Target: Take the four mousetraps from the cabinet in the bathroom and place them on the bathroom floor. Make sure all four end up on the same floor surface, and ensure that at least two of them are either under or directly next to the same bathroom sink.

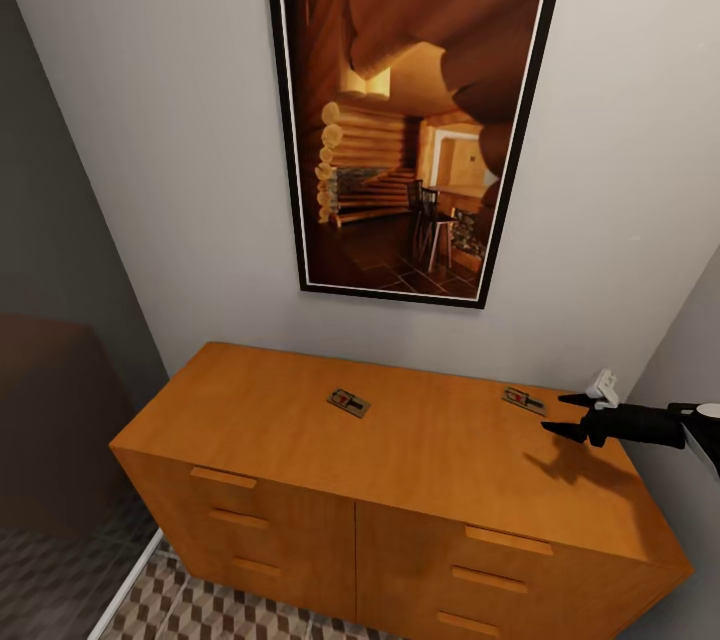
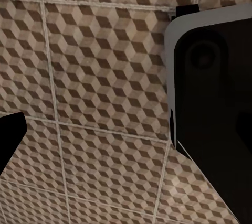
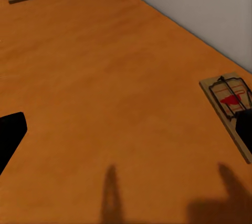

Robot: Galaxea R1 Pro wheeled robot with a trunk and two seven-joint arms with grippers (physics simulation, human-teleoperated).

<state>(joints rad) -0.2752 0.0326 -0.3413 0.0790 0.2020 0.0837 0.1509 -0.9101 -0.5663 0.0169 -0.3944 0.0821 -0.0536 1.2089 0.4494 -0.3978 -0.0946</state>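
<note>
Two traps on the cabinet top. Near trap lies just ahead-left of the right gripper — fingers spread, empty. Long axis apparently slants across the approach. Far trap mid-top. Left gripper: state unclear.

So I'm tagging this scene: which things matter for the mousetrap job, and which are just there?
Job:
- two mousetraps, one mid-top, one by the right end effector
- cabinet they lie on
- bathroom floor
- right end effector, open

Just there:
- framed picture
- white fitting on the right end effector
</note>
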